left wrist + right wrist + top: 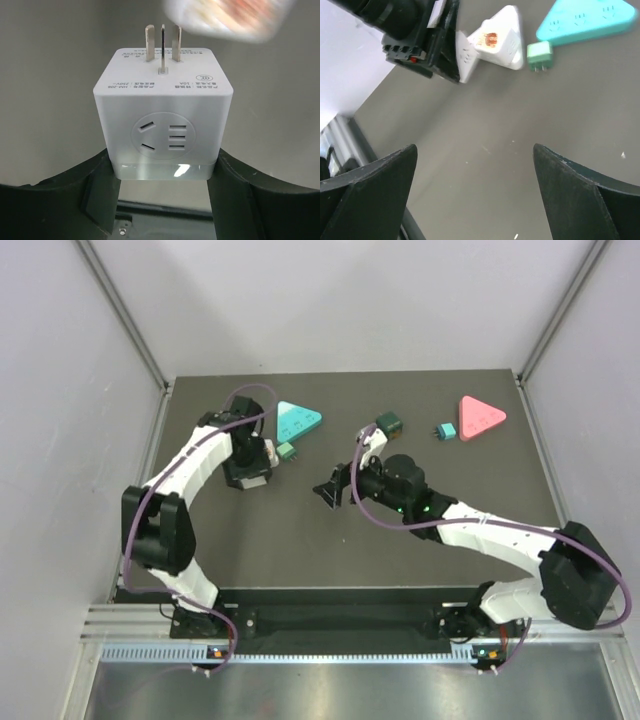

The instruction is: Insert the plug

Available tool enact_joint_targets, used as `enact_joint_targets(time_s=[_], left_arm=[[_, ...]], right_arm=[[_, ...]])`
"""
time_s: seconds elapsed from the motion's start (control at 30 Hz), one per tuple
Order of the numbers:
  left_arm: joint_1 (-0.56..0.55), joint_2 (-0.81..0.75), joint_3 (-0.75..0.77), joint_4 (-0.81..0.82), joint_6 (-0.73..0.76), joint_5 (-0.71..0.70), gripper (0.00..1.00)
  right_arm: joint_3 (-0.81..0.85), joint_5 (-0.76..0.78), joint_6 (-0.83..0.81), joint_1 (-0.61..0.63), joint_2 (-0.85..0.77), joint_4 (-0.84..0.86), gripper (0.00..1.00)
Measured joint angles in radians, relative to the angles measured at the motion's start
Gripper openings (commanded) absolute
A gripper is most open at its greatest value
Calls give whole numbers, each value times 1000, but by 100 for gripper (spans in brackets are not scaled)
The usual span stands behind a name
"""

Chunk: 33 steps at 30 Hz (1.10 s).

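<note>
Overhead, the left gripper (250, 472) hangs over the table (300, 540) just beside the teal power strip (298, 420) and a small green plug (287, 451); the wrist mostly hides what it holds. The right gripper (331, 490) hovers mid-table, spread and empty.

Up close in the left wrist view, the left gripper's jaws pinch the lower flanks of the white cube plug (162, 110). Its three flat prongs (162, 45) point away toward a blurred white shape (225, 17). The cube looks like light, rigid, glossy plastic, so it may twist in the pads when the prongs meet resistance. Holding two flat opposite faces, low and square, seems the right grip. The thin metal prongs would likely bend if pushed in crooked.

From the right wrist, that gripper's fingers (375, 185) stand wide apart over bare tabletop. Ahead, the cube sits just beside a white triangular power strip (502, 37), with the green plug and teal strip beyond.
</note>
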Motion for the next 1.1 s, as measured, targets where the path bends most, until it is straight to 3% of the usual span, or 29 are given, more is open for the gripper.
enact_joint_targets(time_s=[0.1, 0.27, 0.47, 0.57, 0.77, 1.1], left_arm=[[-77, -85, -21, -6, 19, 87, 0], [-209, -166, -44, -19, 61, 288, 0], [-269, -230, -61, -16, 90, 473, 0], [-304, -261, -69, -22, 98, 528, 0], [-399, -277, -69, -37, 102, 582, 0], [-418, -290, -86, -45, 115, 619, 0]], right_arm=[[-22, -153, -78, -45, -10, 59, 100], [-206, -351, -304, -71, -139, 195, 100], [-414, -532, -608, -119, -336, 285, 100], [-441, -575, -769, -126, -385, 291, 100], [-419, -591, -1020, -124, -333, 275, 100], [-284, -558, -1298, -83, -243, 193, 100]])
